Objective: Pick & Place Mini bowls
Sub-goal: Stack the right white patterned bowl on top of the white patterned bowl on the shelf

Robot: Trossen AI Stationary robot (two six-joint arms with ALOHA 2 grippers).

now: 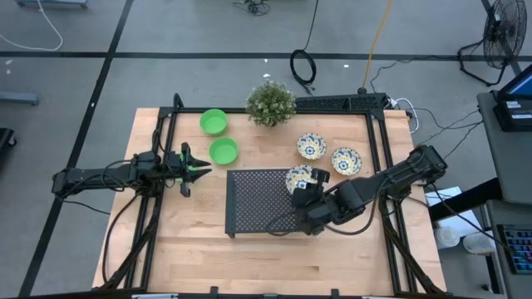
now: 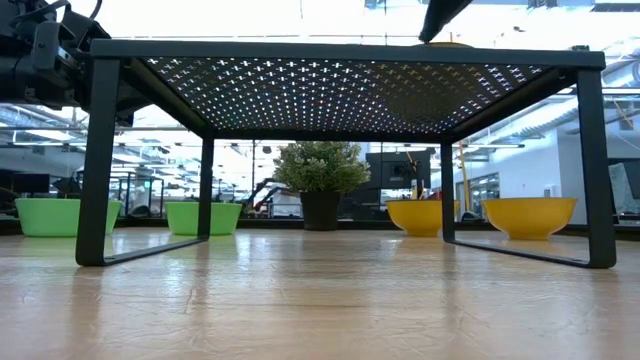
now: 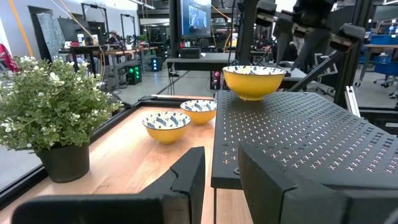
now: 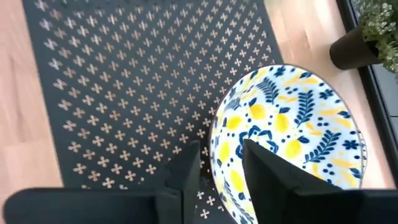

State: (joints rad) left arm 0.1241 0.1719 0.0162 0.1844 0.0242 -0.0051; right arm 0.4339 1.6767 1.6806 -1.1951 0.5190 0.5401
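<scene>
A patterned mini bowl [image 1: 298,176] [image 4: 292,137] sits upright on the far right corner of the black perforated rack [image 1: 258,208]. My right gripper [image 1: 309,186] [image 4: 221,165] is open over its near rim, with one finger outside the bowl and one above its inside. Two more patterned bowls [image 1: 311,147] [image 1: 346,160] stand on the table beyond the rack. Three green bowls [image 1: 223,151] [image 1: 214,122] stand at far left. My left gripper [image 1: 193,169] [image 3: 221,168] hovers open, above the nearest green bowl, and holds nothing.
A potted plant [image 1: 270,102] stands at the far edge between the green and the patterned bowls. The rack's top [image 4: 124,81] is bare apart from the one bowl. Bare wood lies near the table's front edge [image 1: 249,266]. A black frame [image 1: 378,124] borders the table.
</scene>
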